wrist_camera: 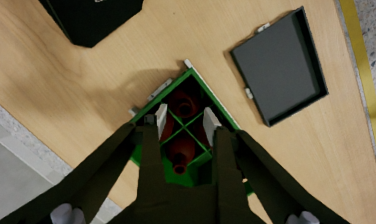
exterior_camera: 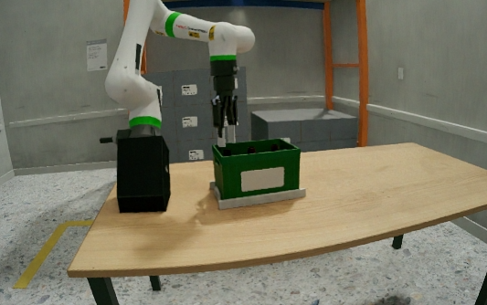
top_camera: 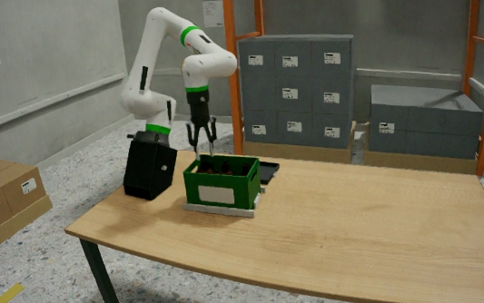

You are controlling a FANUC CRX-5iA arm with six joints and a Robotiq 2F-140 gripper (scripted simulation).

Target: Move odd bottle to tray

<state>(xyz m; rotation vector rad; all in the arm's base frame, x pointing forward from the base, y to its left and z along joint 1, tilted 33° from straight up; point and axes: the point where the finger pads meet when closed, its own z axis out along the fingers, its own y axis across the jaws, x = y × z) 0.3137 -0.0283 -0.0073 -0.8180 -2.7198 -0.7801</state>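
Note:
The green crate (top_camera: 222, 186) (exterior_camera: 256, 164) (wrist_camera: 183, 125) stands on the table near the robot's base, with green dividers between its cells. Dark red bottles (top_camera: 224, 170) (exterior_camera: 250, 150) stand upright in the cells. In the wrist view I see one bottle (wrist_camera: 184, 105) at the far corner and another (wrist_camera: 180, 150) nearer. I cannot tell their neck widths apart. The dark empty tray (top_camera: 268, 170) (wrist_camera: 279, 70) lies just behind the crate. My gripper (top_camera: 203, 151) (exterior_camera: 225, 139) (wrist_camera: 185, 114) hangs just above the crate's corner nearest the base. It is partly open and holds nothing.
The crate sits on a flat grey plate (top_camera: 218, 210) (exterior_camera: 260, 199). The robot's black pedestal (top_camera: 150, 170) (exterior_camera: 142, 173) (wrist_camera: 89, 20) stands close beside the crate. Grey stacked boxes (top_camera: 295, 91) and orange racking stand beyond the table.

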